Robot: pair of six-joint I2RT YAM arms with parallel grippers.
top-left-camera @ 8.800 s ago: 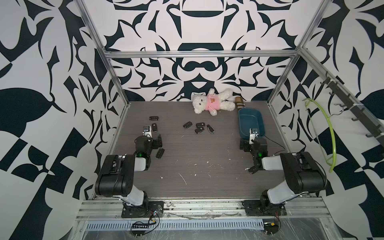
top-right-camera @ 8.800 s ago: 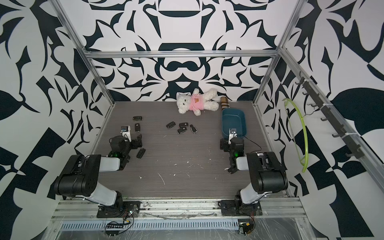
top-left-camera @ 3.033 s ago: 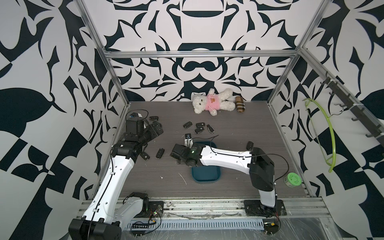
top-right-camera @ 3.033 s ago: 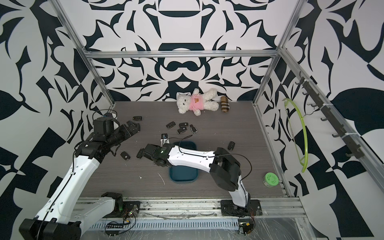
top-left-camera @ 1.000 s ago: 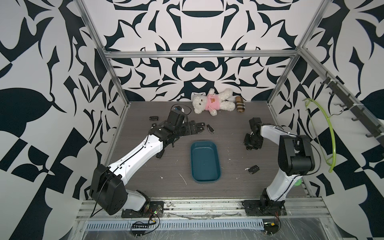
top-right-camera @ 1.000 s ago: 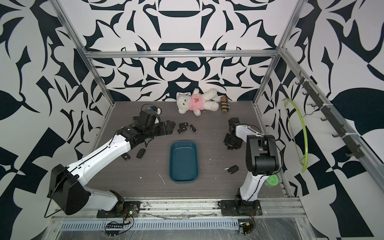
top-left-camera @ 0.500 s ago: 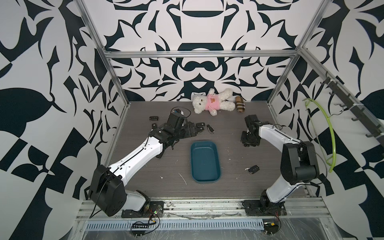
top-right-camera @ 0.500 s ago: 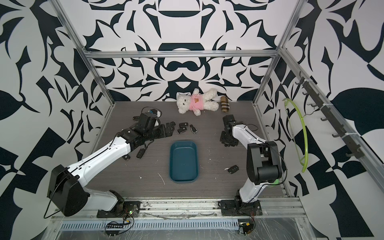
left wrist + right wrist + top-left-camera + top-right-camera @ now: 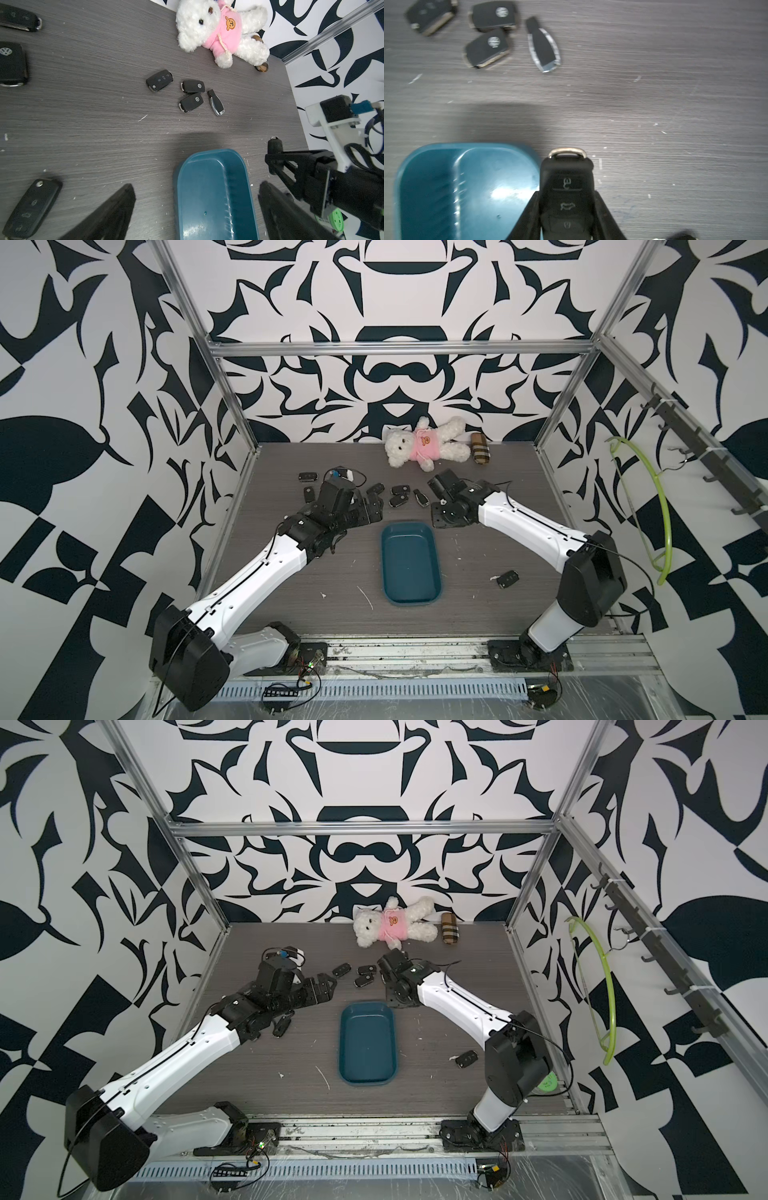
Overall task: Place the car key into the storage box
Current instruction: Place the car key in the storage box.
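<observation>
- Right wrist view: the right gripper is clenched on the car key. The black fob is pinched by its sides between both fingers, with its buttons facing the camera and its metal loop sticking out past the fingertips.
- The storage box lies just beside this gripper, on the side toward the left arm. One edge of the key overlaps the box's rounded corner in this view, and the rest hangs over the bare table. Whether key and rim touch, I cannot tell.
- In both top views the right gripper points down at the far corner of the box.
- The left gripper is released, jaws spread wide with nothing between them. The box's far end shows ahead of it, between its fingers.
- Beyond the fingertips of both grippers lie four black fobs in a cluster. The teddy bear lies farther out.
- More fobs lie beside the left gripper, away from the right arm.
- A lone fob sits well behind the right gripper.
</observation>
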